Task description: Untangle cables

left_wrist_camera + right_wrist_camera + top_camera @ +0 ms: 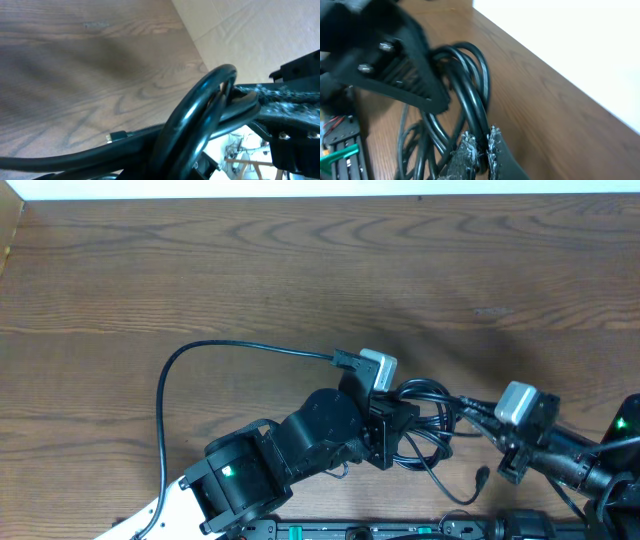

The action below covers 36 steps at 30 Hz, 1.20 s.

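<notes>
Found the right gripper (481, 150) pinched shut on a single strand of the cables (428, 398), with the rough fingertips (468, 149) nearly meeting around it. Found the left gripper (388, 426) closed as well, clamped on the main bundle just beside the right one (own fingers hidden in the left wrist view behind glossy loops; grip judged from the overhead and right wrist views). Located the cables between the two grippers, held up above the table, low and right of centre in the overhead view.

Judged the task to be at an early stage. Noted several loops stacked and crossing one another, none laid out apart. Noted one plug end (481, 476) trailing free toward the near edge. Nothing separated yet. Left to do, as a judgement: drawing the pinched strand clear of the loops, then setting each cord down on its own.

Observed the left arm (300, 440) reaching in from the lower left, forearm angled up and to the right. Observed the right arm (580, 460) entering low from the lower right, pointed left at the bundle. Grippers facing each other at close quarters, tangle between them. Well placed, by appearance, for pulling in opposite directions. Disregarded the long black lead (165, 395) arcing away from the left wrist as arm wiring.
</notes>
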Available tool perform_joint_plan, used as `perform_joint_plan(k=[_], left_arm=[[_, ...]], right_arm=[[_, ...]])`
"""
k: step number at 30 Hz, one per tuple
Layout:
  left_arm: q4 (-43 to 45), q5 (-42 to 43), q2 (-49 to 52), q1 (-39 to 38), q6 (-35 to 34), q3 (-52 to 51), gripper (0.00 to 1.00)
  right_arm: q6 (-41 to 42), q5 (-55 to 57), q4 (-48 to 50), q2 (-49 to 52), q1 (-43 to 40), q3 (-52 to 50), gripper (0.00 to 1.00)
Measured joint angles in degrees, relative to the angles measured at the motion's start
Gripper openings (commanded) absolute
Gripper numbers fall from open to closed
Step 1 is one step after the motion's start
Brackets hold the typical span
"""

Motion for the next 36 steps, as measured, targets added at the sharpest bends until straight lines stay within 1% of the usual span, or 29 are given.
perform_joint_plan(k=[2,8,10,12,13,16,17,18,22,25,28,30,31,36], left_arm=[[0.2,-0.4,0.0,0.0,-0.7,0.0,0.08],[-1.4,-1.5,-1.0,0.1,-1.4,0.0,0.07],[-1.6,-1.5,-1.7,0.1,-1.4,0.0,0.08],[-1.8,-1.6,-2.1,0.1,-1.4,0.0,0.07],[-1.8,-1.6,-2.3,0.1,-1.4,0.0,0.08],[-1.8,-1.7,-2.5,0.1,-1.4,0.0,0.08],[-1.9,-1.7,-2.5,0.1,-1.4,0.0,0.08],[-1.9,-1.7,-2.5,0.1,-1.4,0.0,0.08],[-1.9,-1.7,-2.5,0.1,-1.4,0.0,0.08],[-2.0,-1.7,-2.5,0.1,-1.4,0.0,0.07],[-2.0,-1.7,-2.5,0.1,-1.5,0.0,0.08],[-2.0,-1.7,-2.5,0.1,-2.0,0.0,0.08],[-2.0,-1.7,-2.5,0.1,-2.4,0.0,0.08],[-1.2,-0.4,-2.5,0.1,-3.6,0.0,0.07]], right_arm=[[3.2,3.6,0.1,0.0,0.1,0.0,0.01],[13.1,22.7,0.5,0.0,0.0,0.0,0.01],[15.3,26.6,0.5,0.0,0.0,0.0,0.01],[16.6,28.2,0.5,0.0,0.0,0.0,0.01],[17.0,28.3,0.5,0.0,0.0,0.0,0.07],[17.3,25.5,0.4,0.0,-0.1,0.0,0.46],[16.7,23.7,0.3,0.0,-0.1,0.0,0.54],[15.6,21.2,0.2,0.0,-0.1,0.0,0.59],[12.0,13.0,0.0,0.0,-0.1,0.0,0.61],[10.5,9.6,0.0,0.0,-0.1,0.0,0.61],[9.8,7.9,0.3,0.0,-0.1,0.0,0.61],[9.5,7.3,1.2,0.0,-0.1,0.0,0.55],[9.3,7.0,1.7,0.0,-0.1,0.0,0.54],[9.2,6.4,3.1,0.0,-0.1,0.0,0.55]])
